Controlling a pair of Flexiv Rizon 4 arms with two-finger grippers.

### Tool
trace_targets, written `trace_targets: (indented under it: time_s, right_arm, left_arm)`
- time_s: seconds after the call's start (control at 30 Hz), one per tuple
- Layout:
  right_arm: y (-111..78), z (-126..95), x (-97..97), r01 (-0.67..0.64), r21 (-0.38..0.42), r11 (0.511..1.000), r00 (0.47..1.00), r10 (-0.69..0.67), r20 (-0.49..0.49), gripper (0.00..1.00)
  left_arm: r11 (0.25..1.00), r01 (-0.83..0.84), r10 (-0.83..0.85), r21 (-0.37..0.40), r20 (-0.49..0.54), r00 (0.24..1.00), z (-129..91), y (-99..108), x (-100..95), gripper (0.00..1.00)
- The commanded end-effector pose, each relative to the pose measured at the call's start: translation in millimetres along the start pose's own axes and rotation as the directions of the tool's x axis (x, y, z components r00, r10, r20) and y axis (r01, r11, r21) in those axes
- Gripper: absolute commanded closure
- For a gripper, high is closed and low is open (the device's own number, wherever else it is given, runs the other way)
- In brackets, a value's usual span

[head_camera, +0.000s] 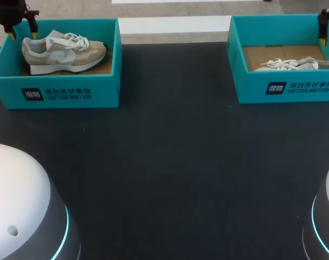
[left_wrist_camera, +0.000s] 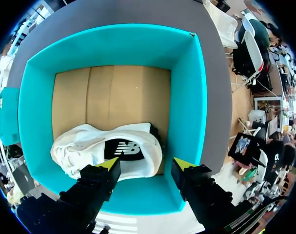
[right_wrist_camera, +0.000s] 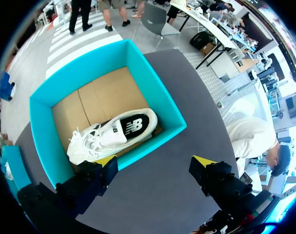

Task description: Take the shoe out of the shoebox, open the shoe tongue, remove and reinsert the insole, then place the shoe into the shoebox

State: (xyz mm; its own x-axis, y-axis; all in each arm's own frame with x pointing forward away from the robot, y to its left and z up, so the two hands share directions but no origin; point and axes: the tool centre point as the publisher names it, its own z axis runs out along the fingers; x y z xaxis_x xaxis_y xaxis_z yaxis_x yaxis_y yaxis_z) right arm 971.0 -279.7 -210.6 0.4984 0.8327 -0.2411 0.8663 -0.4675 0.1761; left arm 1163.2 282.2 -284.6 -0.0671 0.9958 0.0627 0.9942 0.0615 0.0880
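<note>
A beige and white shoe (head_camera: 64, 51) sits upright in the teal shoebox (head_camera: 56, 92) at the far left. My left gripper (head_camera: 23, 33) hangs over that box's back left corner, above the shoe's heel. Its wrist view looks down on the shoe (left_wrist_camera: 106, 148) with the left gripper (left_wrist_camera: 147, 165) open: the heel lies partly between the fingers and the right finger (left_wrist_camera: 184, 165) is clear of it. A white shoe (head_camera: 291, 64) lies in a second teal shoebox (head_camera: 286, 86) at the far right. My right gripper (right_wrist_camera: 156, 162) stands open above that box's edge, the white shoe (right_wrist_camera: 113, 134) ahead of it.
Between the two boxes stretches the black table top (head_camera: 169, 162). The white arm bases stand at the near left (head_camera: 18, 206) and the near right (head_camera: 327, 216). Each box has a brown cardboard floor (left_wrist_camera: 113, 92).
</note>
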Motion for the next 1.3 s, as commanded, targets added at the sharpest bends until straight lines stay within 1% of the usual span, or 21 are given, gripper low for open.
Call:
trace_targets:
  time_s: [0.03, 0.2, 0.33, 0.57, 0.73, 0.8, 0.83, 0.87, 0.93, 1.07, 1.1, 1.13, 1.17, 1.23, 1.3]
  right_arm:
    - [0.6, 0.5, 0.1, 0.000, 0.000, 1.000, 1.000, 0.000, -0.001, 0.00]
    - [0.6, 0.5, 0.1, 0.000, 0.000, 1.000, 1.000, 0.000, -0.001, 0.00]
    - [0.6, 0.5, 0.1, 0.000, 0.000, 1.000, 1.000, 0.000, -0.001, 0.00]
    - [0.6, 0.5, 0.1, 0.000, 0.000, 1.000, 1.000, 0.000, -0.001, 0.00]
    - [0.6, 0.5, 0.1, 0.000, 0.000, 1.000, 1.000, 0.000, -0.001, 0.00]
    - [0.6, 0.5, 0.1, 0.000, 0.000, 1.000, 1.000, 0.000, -0.001, 0.00]
    - [0.6, 0.5, 0.1, 0.000, 0.000, 1.000, 1.000, 0.000, -0.001, 0.00]
    - [0.6, 0.5, 0.1, 0.000, 0.000, 1.000, 1.000, 0.000, -0.001, 0.00]
    - [0.6, 0.5, 0.1, 0.000, 0.000, 1.000, 1.000, 0.000, -0.001, 0.00]
    - [0.6, 0.5, 0.1, 0.000, 0.000, 1.000, 1.000, 0.000, -0.001, 0.00]
    - [0.6, 0.5, 0.1, 0.000, 0.000, 1.000, 1.000, 0.000, -0.001, 0.00]
    - [0.6, 0.5, 0.1, 0.000, 0.000, 1.000, 1.000, 0.000, -0.001, 0.00]
    - [0.6, 0.5, 0.1, 0.000, 0.000, 1.000, 1.000, 0.000, -0.001, 0.00]
    - [0.6, 0.5, 0.1, 0.000, 0.000, 1.000, 1.000, 0.000, -0.001, 0.00]
    - [0.6, 0.5, 0.1, 0.000, 0.000, 1.000, 1.000, 0.000, -0.001, 0.00]
  left_arm:
    - [1.000, -0.002, 0.002, 0.010, -0.006, 1.000, 10.8, 9.4, 0.4, 0.50]
    - [1.000, 0.004, -0.004, 0.024, 0.001, 1.000, 20.7, 15.5, 5.5, 0.49]
    - [1.000, 0.003, -0.003, 0.030, 0.002, 1.000, 27.2, 18.5, 9.8, 0.51]
    - [0.999, 0.000, 0.000, 0.054, -0.003, 1.000, 41.4, 22.4, 12.5, 0.51]
    - [0.998, -0.001, 0.001, 0.060, 0.004, 1.000, 53.3, 22.3, 14.4, 0.47]
    - [0.998, -0.004, 0.004, 0.067, 0.000, 1.000, 59.1, 20.8, 15.4, 0.44]
    - [0.997, -0.008, 0.008, 0.073, 0.001, 1.000, 61.1, 19.5, 15.5, 0.45]
    - [0.997, -0.009, 0.009, 0.078, 0.000, 1.000, 62.9, 17.8, 15.2, 0.49]
    - [0.996, -0.012, 0.012, 0.087, 0.000, 1.000, 65.8, 14.3, 14.5, 0.50]
    - [0.994, -0.014, 0.015, 0.105, -0.009, 1.000, 71.9, 9.9, 13.2, 0.60]
    - [0.994, -0.012, 0.013, 0.108, -0.010, 1.000, 72.4, 9.8, 13.3, 0.69]
    - [0.994, -0.007, 0.009, 0.111, -0.014, 1.000, 72.8, 9.5, 13.6, 0.89]
    - [0.993, -0.005, 0.008, 0.118, -0.022, 1.000, 72.9, 9.4, 13.9, 1.00]
    - [0.993, -0.011, 0.014, 0.120, -0.029, 0.999, 69.5, 8.7, 14.7, 1.00]
    - [0.992, -0.037, 0.041, 0.120, -0.033, 0.999, 59.1, 8.1, 15.3, 1.00]
